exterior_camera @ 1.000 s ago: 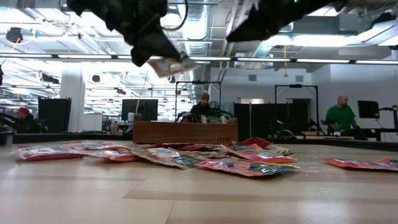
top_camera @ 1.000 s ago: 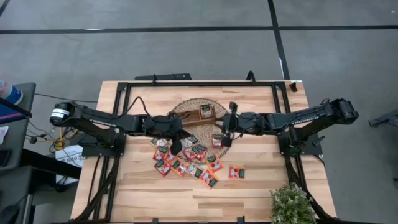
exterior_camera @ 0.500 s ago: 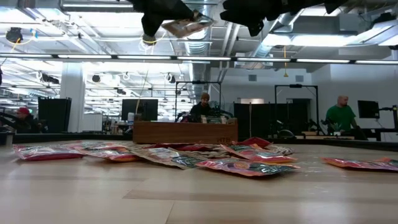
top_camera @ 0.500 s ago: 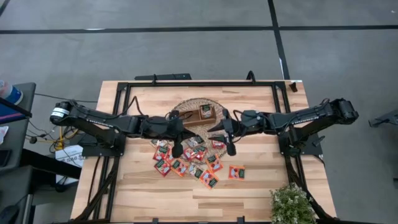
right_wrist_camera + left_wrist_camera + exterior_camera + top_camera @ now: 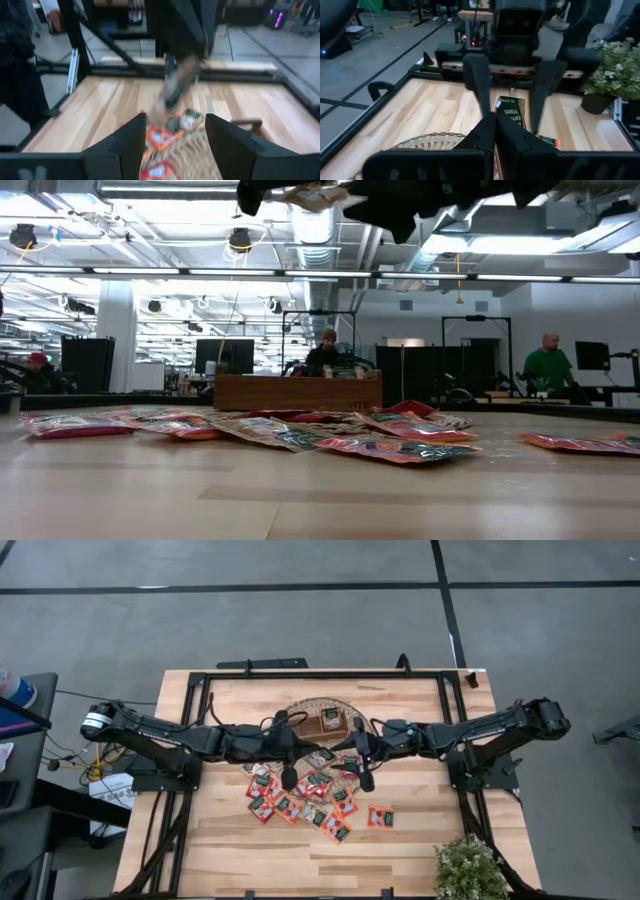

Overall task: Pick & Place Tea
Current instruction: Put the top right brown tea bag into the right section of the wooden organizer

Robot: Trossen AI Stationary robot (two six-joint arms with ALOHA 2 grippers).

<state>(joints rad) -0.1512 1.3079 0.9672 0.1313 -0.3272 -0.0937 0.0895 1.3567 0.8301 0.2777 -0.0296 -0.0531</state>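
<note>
My left gripper (image 5: 495, 124) is shut on one tea sachet (image 5: 509, 111), a dark label with white print, high above the table's middle (image 5: 322, 754). My right gripper (image 5: 175, 120) faces it from the right and is open. Its two fingers (image 5: 476, 82) stand on either side of the sachet without touching it. In the low view the sachet (image 5: 315, 195) hangs at the top edge between both grippers. Several more red-orange sachets (image 5: 305, 795) lie flat in a heap on the table. My left gripper pinches the sachet by its near lower edge (image 5: 501, 119) between its two shut fingers. The fingers reach in roughly level from the table's left. The sachet stands on edge beyond the fingertips, upright and lifted clear of the table.
The brown wooden tray (image 5: 330, 720) sits on the round woven mat (image 5: 303, 710) behind the heap. One lone sachet (image 5: 380, 817) lies to the right of the heap. A potted plant (image 5: 468, 870) stands at the near right corner. People are in the room beyond the table.
My left gripper has risen with the sachet and gone toward my right gripper, carrying it well clear of the heap. My right gripper has opened, and its fingers now stand around the sachet.
</note>
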